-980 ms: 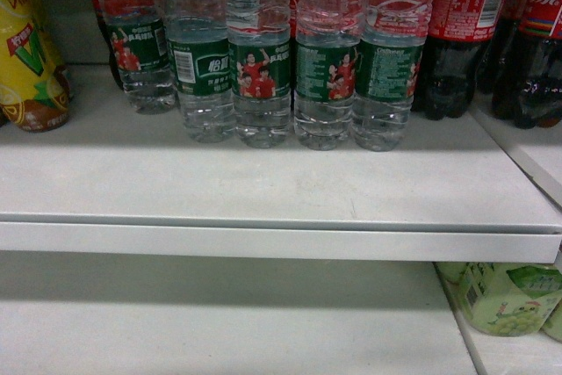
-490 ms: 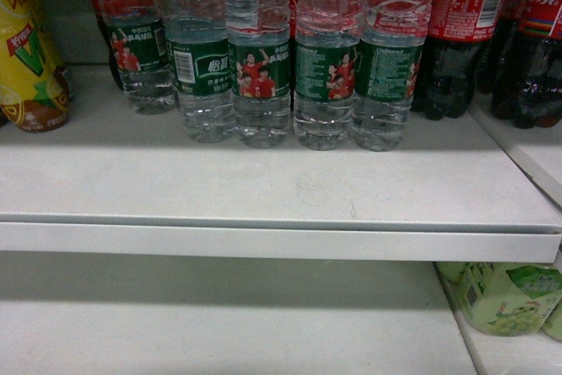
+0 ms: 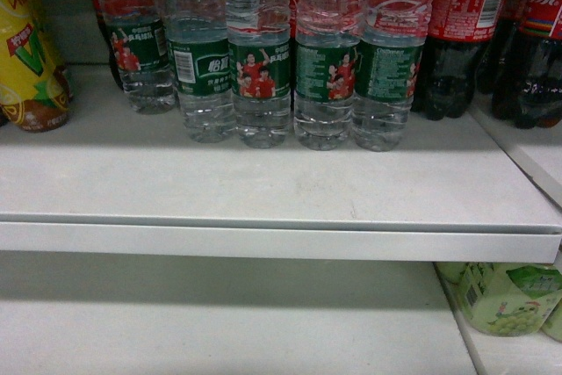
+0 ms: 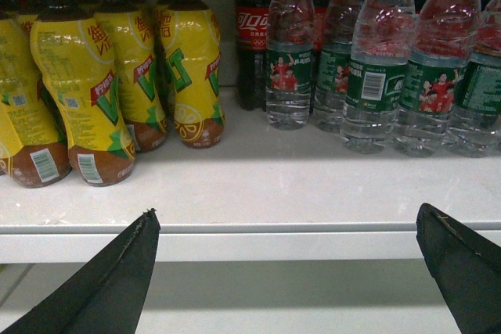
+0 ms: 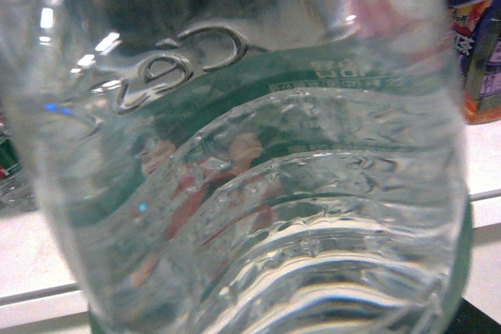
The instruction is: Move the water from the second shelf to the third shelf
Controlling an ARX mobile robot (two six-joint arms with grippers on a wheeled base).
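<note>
Several water bottles (image 3: pixel 259 68) with green labels stand in a row at the back of the upper white shelf (image 3: pixel 263 191); the left wrist view shows the same row of water bottles (image 4: pixel 376 76) too. Neither gripper shows in the head view. My left gripper (image 4: pixel 287 217) is open and empty, its dark fingertips (image 4: pixel 145 228) level with the shelf's front edge (image 4: pixel 282 244). One water bottle (image 5: pixel 258 193) fills the right wrist view, pressed close to the camera, and the right gripper holds it. Its fingers are almost wholly hidden behind the bottle.
Dark cola bottles (image 3: pixel 461 32) stand right of the water and yellow tea bottles (image 3: pixel 26 59) to the left. Below lies a lower shelf (image 3: pixel 219 322) with green drink packs (image 3: pixel 505 296) at its right end. Yellow tea bottles (image 4: pixel 86 84) crowd the left of the left wrist view.
</note>
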